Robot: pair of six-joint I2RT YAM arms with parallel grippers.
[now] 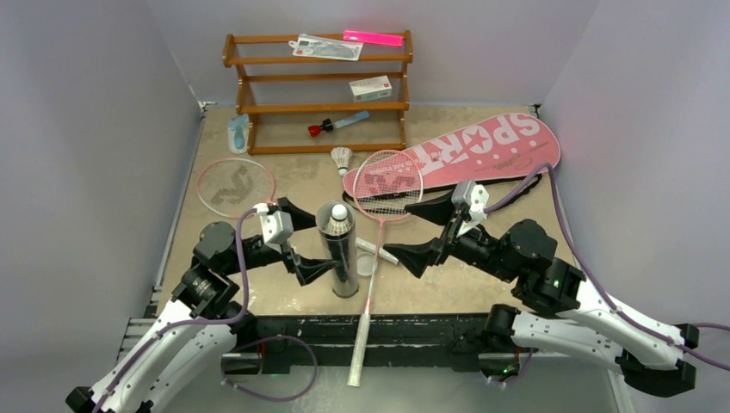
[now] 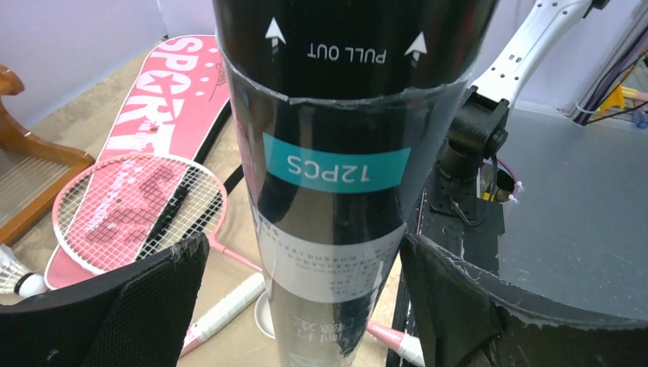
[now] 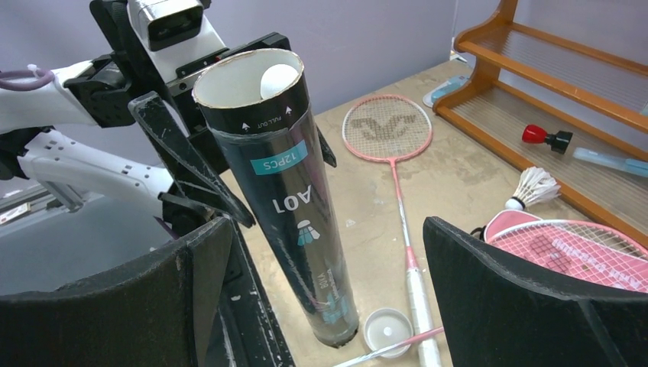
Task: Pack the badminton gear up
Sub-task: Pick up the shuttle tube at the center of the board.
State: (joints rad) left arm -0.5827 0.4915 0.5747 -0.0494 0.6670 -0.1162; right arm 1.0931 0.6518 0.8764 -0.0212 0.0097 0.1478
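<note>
Ana: Where does the black tube [image 1: 344, 258] stand?

Ivo: Upright on the table [image 1: 301, 172], close to the near edge, about midway between the two arms. Its top is open, and one white shuttlecock [image 3: 279, 80] sits inside, near the mouth. A small round white cap [image 3: 386, 330] lies just beside its foot.

Ana: Does the left gripper [image 1: 320, 243] grasp it?

Ivo: Its jaws stand wide apart, one on each side of the tube. The left wrist view shows a clear gap on one side. On the other side the finger is very close, and one cannot tell if it touches. The foot of the tube rests on the table.

Ana: And the right gripper [image 1: 405, 235]?

Ivo: Also spread wide, with nothing between the jaws. It hangs to the right of the tube, apart from it.

Ana: The other gear?

Ivo: The pink bag [image 1: 491, 142] lies flat at the far right. One racket [image 1: 389, 182] has its head on the left end of the bag, and its white handle reaches over the near edge of the table. The second racket [image 1: 234, 185] lies at the far left, with its handle ending near the cap. A loose shuttlecock [image 1: 343, 158] lies between the two racket heads, just in front of the wooden shelf [image 1: 318, 107].
</note>
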